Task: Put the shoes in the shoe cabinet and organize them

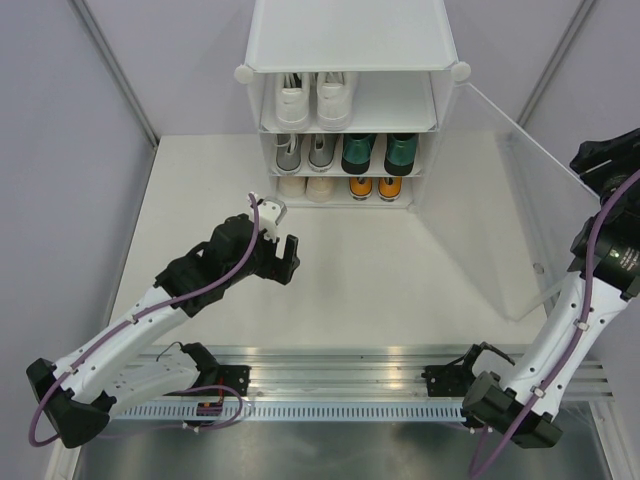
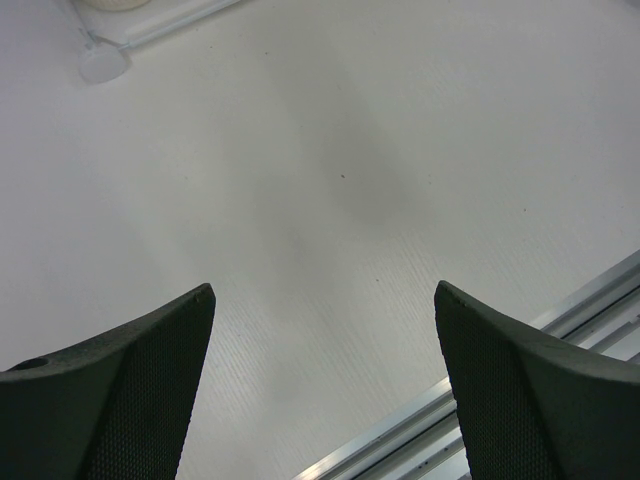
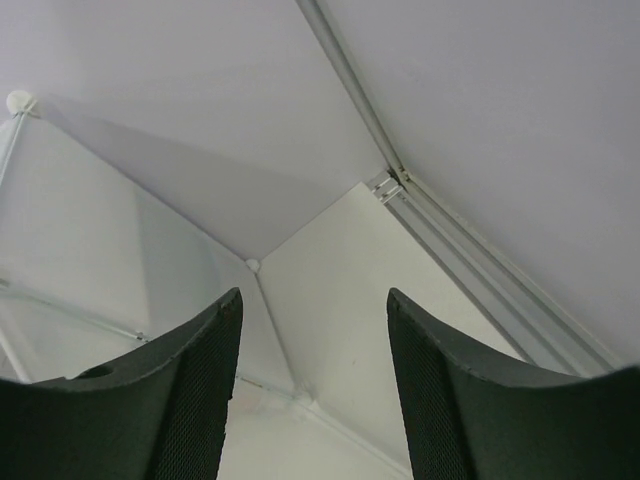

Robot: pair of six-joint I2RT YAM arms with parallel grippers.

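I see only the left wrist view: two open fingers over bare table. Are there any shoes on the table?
Observer: None that I see. In the top view the shoes all stand in the cabinet, five pairs on three shelves.
Operator: Is the door shut?
Observer: No. The door stands open, swung out to the right of the cabinet.
Operator: And where is the right gripper?
Observer: The right gripper is raised at the right, near the open door, with its jaws apart and nothing between them.
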